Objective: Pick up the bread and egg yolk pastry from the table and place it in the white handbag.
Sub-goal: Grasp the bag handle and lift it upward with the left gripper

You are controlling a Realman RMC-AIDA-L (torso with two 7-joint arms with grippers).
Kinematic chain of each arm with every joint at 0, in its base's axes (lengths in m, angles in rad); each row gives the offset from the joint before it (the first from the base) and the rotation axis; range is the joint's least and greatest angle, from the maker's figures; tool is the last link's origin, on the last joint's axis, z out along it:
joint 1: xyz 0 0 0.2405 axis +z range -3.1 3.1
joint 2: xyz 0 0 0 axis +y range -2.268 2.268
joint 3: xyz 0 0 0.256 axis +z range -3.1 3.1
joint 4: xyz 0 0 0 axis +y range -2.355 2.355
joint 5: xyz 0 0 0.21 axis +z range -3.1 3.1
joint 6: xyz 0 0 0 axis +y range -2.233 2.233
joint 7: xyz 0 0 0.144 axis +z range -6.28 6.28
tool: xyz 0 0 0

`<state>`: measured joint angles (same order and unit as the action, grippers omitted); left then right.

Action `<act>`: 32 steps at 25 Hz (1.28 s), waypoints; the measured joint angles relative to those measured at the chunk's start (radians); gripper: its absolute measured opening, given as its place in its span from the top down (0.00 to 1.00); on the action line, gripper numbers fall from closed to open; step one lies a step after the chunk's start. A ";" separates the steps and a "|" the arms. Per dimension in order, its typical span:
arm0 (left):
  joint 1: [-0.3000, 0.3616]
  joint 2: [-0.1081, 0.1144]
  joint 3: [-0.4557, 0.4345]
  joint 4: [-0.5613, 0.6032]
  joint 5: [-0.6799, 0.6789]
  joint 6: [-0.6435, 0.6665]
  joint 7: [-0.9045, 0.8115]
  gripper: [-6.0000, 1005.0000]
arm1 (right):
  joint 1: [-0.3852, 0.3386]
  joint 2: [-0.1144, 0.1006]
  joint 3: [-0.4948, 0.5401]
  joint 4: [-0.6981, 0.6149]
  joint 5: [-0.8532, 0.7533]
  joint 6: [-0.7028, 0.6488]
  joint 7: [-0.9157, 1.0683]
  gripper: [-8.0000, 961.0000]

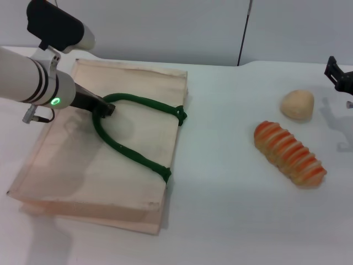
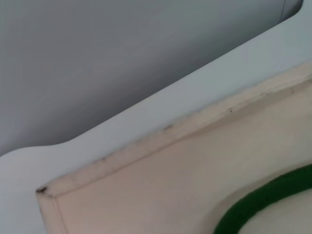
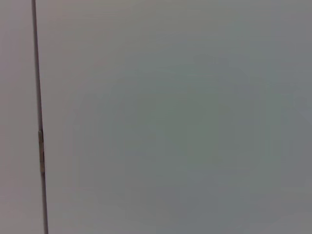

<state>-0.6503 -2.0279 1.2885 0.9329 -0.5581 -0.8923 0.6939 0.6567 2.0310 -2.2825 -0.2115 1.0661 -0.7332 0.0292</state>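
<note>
Cream, off-white fabric tote with thick dark green rope handles, i.e. the white handbag, lying flat across the left half of the head view, mouth edge facing the middle of the frame. One green rope handle loops over the top panel.

Left gripper down at the upper left of the frame, right at the bend of that handle loop, tip touching or hooked on the rope. Can't tell whether the jaws are spread or pinching the cord, too dark and too tucked in. Left wrist view just gives the bag's seam edge, a slice of green rope in the lower right corner, and bare white table behind.

Elongated pale tan loaf with orange-red crosswise stripes, the bread, sits right of centre, long axis running diagonally from upper left to lower right. Small round smooth pale yellow bun, the egg yolk pastry, just above it toward the upper right, near but not touching.

Right gripper poking in at the far right edge, above and right of the pastry. Jaw state: cannot tell, only a black bit showing. Right wrist view shows only a blank grey wall.

Key relation: both foods well apart from the bag and way closer to the right arm, so probably its pick, reaching down and left.

No brands, labels or readable writing anywhere.
</note>
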 joint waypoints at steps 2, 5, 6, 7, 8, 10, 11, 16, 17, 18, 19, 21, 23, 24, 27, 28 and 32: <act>0.000 0.000 0.000 0.000 -0.001 0.000 0.001 0.66 | 0.000 0.000 0.000 0.000 0.000 0.000 0.000 0.13; 0.000 0.000 0.000 0.000 -0.001 0.001 -0.002 0.66 | 0.000 0.000 0.000 0.000 0.000 0.000 0.000 0.13; 0.000 0.000 0.000 0.000 -0.001 0.001 -0.002 0.67 | 0.000 0.000 0.000 0.000 0.000 0.000 0.000 0.13; 0.000 0.000 -0.001 0.000 0.000 0.001 -0.002 0.67 | 0.000 0.000 0.000 0.000 0.000 0.001 0.000 0.13; 0.001 0.000 -0.001 0.000 0.000 0.001 -0.001 0.67 | 0.000 0.000 0.000 0.000 0.000 0.001 0.000 0.13; 0.002 0.000 -0.001 0.002 0.000 0.001 -0.001 0.70 | 0.000 0.000 0.000 0.000 0.000 0.001 0.000 0.13; 0.003 0.000 -0.001 0.004 -0.001 0.001 -0.002 0.73 | 0.000 0.000 0.000 0.000 0.000 0.001 0.000 0.13; 0.008 0.000 -0.006 0.028 -0.006 -0.002 -0.004 0.83 | -0.002 0.000 0.000 0.001 0.000 0.002 0.000 0.13; 0.010 0.000 -0.006 0.038 -0.007 -0.006 -0.004 0.84 | -0.002 0.000 0.000 0.001 0.000 0.002 0.000 0.13; 0.013 0.000 -0.006 0.052 -0.008 -0.011 -0.004 0.86 | -0.003 0.000 0.000 0.001 0.000 0.002 0.000 0.13; 0.019 0.000 -0.005 0.073 -0.013 -0.021 -0.005 0.87 | -0.003 0.000 0.000 0.000 0.000 0.002 -0.001 0.13; 0.037 0.000 -0.001 0.136 -0.030 -0.054 -0.004 0.87 | -0.004 0.000 0.000 0.000 0.000 0.002 -0.002 0.13; 0.055 -0.001 0.001 0.202 -0.047 -0.087 -0.002 0.87 | -0.005 0.000 0.000 0.000 0.000 0.002 -0.003 0.13; 0.063 -0.001 0.001 0.236 -0.054 -0.109 -0.004 0.87 | -0.006 0.000 0.000 0.000 0.000 0.002 -0.003 0.13; 0.085 -0.001 0.000 0.331 -0.057 -0.167 -0.025 0.87 | -0.008 0.000 0.000 0.000 0.000 0.002 -0.003 0.13; 0.095 -0.001 0.000 0.365 -0.055 -0.183 -0.034 0.87 | -0.008 0.000 0.000 0.000 0.000 0.005 -0.003 0.13; 0.137 0.000 -0.003 0.504 -0.054 -0.254 -0.048 0.87 | -0.012 0.000 0.000 0.000 0.000 0.010 -0.003 0.13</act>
<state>-0.5138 -2.0279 1.2853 1.4366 -0.6123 -1.1463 0.6462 0.6442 2.0310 -2.2825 -0.2118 1.0662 -0.7230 0.0260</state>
